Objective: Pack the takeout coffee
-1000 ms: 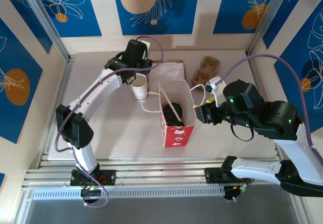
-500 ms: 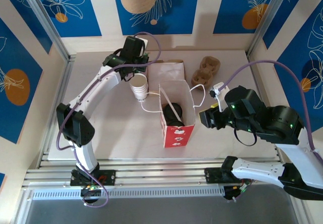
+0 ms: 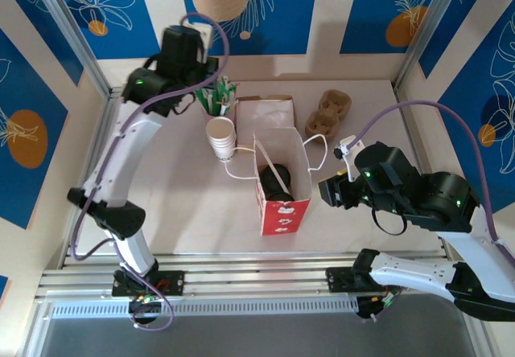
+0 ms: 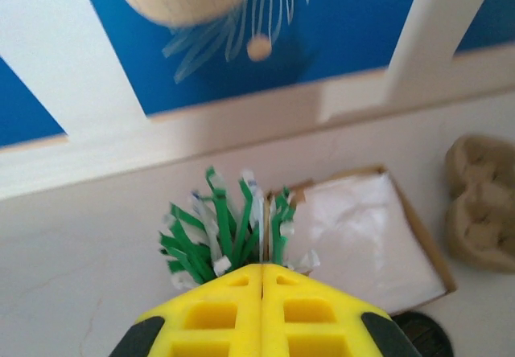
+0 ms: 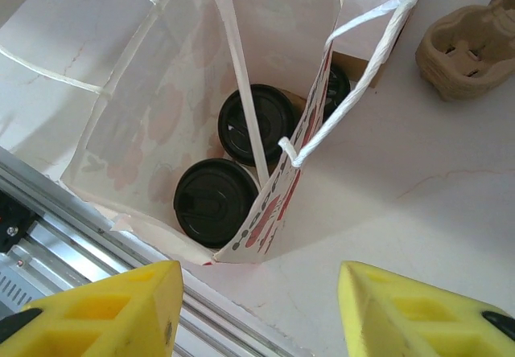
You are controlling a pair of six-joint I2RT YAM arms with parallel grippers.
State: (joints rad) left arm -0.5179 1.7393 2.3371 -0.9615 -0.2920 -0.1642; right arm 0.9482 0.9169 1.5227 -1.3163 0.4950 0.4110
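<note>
Risk check — two takeout coffees (image 5: 213,200) are sitting lid-up, side by side, at the bottom of the red-and-white paper bag (image 5: 137,124) in the centre of the top view. A long white strip (image 5: 241,92) is leaning across them; can't tell if it's a wrapped straw.

Right gripper (image 5: 257,309) is hovering just right of the bag, jaws standing partly open, holding nothing. Left gripper (image 4: 261,293) is sitting in the upper left of the top view, fingers pressed flush together above the green-and-white straw bundle (image 4: 225,228), with nothing visible between them.

Failure modes I'm seeing:
- Closed fingers going down into the bundle would be shoving it over instead of picking one.
- The bag is standing free with its loop handle (image 5: 354,75) sticking out toward the right gripper — snagging that would be tipping bag and cups.
- The lidless cup stack (image 3: 221,140) is standing just left of the bag, easy to clip on any reach across.
</note>
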